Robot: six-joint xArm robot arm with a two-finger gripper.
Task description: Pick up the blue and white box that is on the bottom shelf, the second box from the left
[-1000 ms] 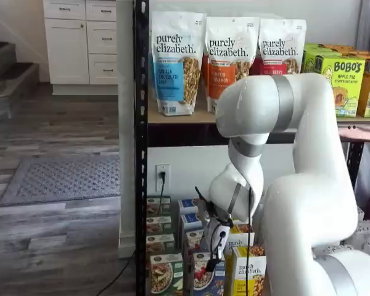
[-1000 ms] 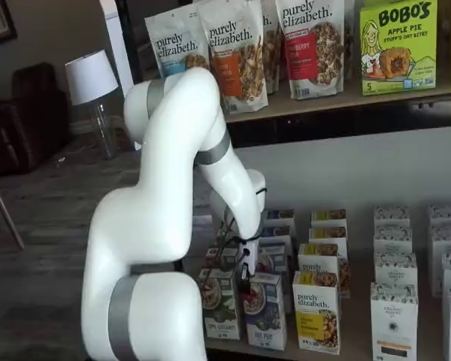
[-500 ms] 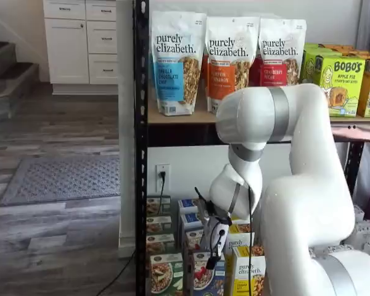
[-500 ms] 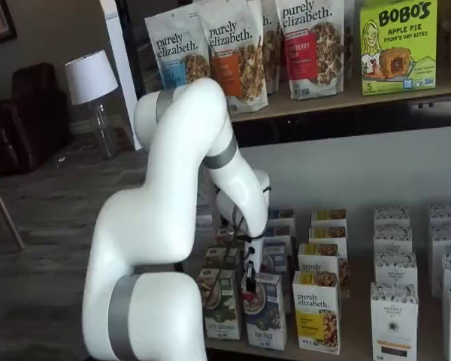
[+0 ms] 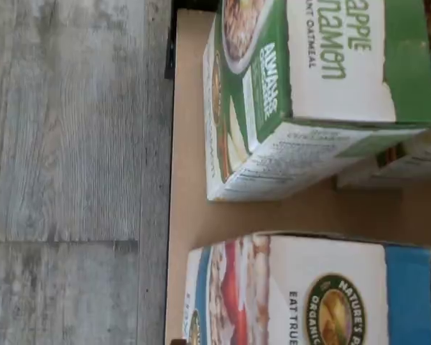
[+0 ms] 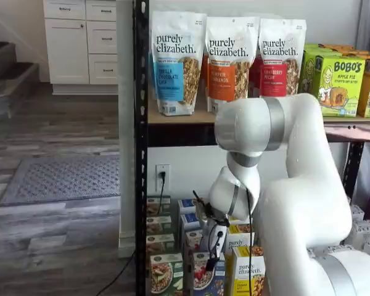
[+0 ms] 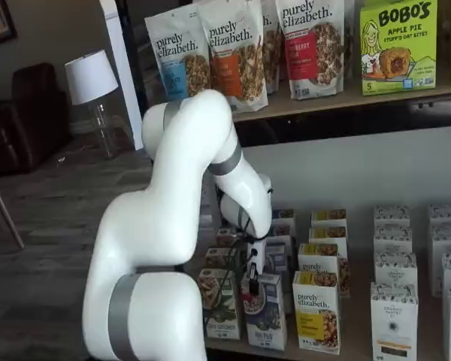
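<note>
Sinking over the front of the bottom shelf [image 7: 361, 342], the arm [image 7: 180, 226] has dropped and leaned further forward than it stood a second ago: in both shelf views the big white elbow sits lower and the wrist has swung closer to the row of small boxes. The gripper [image 7: 252, 284] now hangs right above the blue and white box [image 7: 264, 320], which stands upright at the front edge of the lowest tier, between the green box [image 7: 220, 303] on one side and the yellow box [image 7: 316, 312] on the other. The dark fingers show only as one narrow shape, so I cannot tell whether they are spread or closed; nothing appears to be held between them. In the wrist view the blue and white box [image 5: 302, 295] and the green box [image 5: 302, 93] lie side by side with a strip of tan board between them, apart and not touching. My judgement is that the approach is almost done and the grasp itself is not yet made; the next move calls for a short, straight drop so the fingers straddle the blue box without nudging the green neighbour
</note>
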